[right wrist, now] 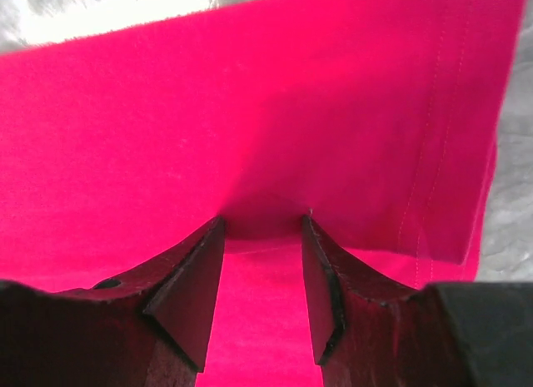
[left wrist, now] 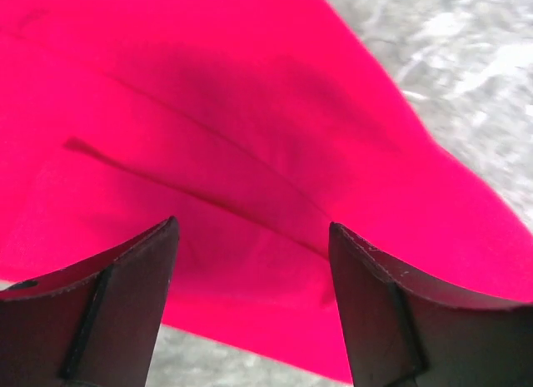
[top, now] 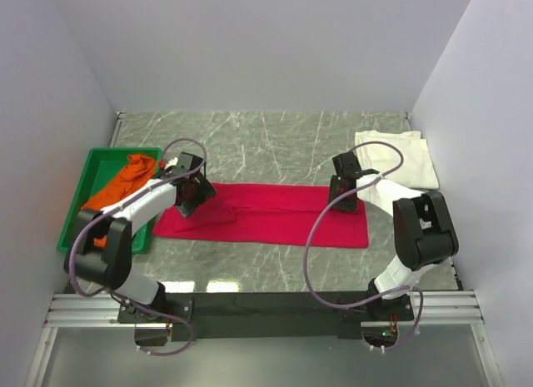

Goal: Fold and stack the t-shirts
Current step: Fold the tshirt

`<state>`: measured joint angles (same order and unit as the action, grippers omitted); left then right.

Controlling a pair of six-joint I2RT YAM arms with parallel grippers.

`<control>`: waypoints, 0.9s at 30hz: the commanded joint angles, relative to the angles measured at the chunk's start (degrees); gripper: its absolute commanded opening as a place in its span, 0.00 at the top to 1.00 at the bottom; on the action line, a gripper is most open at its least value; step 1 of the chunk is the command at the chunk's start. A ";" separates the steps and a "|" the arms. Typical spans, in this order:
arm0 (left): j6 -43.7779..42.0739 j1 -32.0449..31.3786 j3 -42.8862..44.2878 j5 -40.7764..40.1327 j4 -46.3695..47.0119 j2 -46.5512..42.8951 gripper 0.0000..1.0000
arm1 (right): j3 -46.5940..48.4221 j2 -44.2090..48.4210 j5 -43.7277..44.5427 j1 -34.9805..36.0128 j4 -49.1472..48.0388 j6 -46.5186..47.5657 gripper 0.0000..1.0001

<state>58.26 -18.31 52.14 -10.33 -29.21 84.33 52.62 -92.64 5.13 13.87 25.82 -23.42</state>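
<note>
Green bin (top: 79,205) at bench (top: 275,141) left holds orange shirt (top: 125,181). Red shirt (top: 275,214) flat; left gripper (left wrist: 254,262) spread above it, right gripper (right wrist: 262,229) part open at its fold. White shirt (top: 400,158) far right.

left end effector (left wrist: 254,308): two dark fingers (left wrist: 125,312) spread apart, nothing between them | crimson t-shirt (left wrist: 216,137): fills most of view, long creases across it | table (left wrist: 466,79): grey marbled, bare at upper right and bottom edge
</note>
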 commanded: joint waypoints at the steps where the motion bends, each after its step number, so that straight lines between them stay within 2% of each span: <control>1: 0.37 0.55 3.58 -0.13 2.49 4.33 0.23 | 2.57 -1.75 0.85 2.04 2.12 1.53 0.51; 8: -3.50 3.10 10.43 -0.05 2.32 15.76 0.26 | 1.79 -3.34 -1.69 5.55 6.42 1.80 0.51; 14: -9.82 3.98 21.67 -0.92 0.21 27.09 0.25 | -0.50 -2.73 -3.80 10.37 8.89 2.59 0.51; 21: -22.73 5.29 46.17 -1.46 -6.03 42.30 0.21 | 1.34 -3.86 -7.66 19.68 13.46 2.94 0.51; 27: -28.54 7.58 59.64 2.23 -7.09 53.12 0.21 | 1.26 -3.16 -11.88 28.47 16.89 1.10 0.52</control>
<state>35.70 -12.73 107.74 -10.11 -36.05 131.81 54.87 -94.52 -0.78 38.02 35.86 -21.21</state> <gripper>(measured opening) 0.791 0.487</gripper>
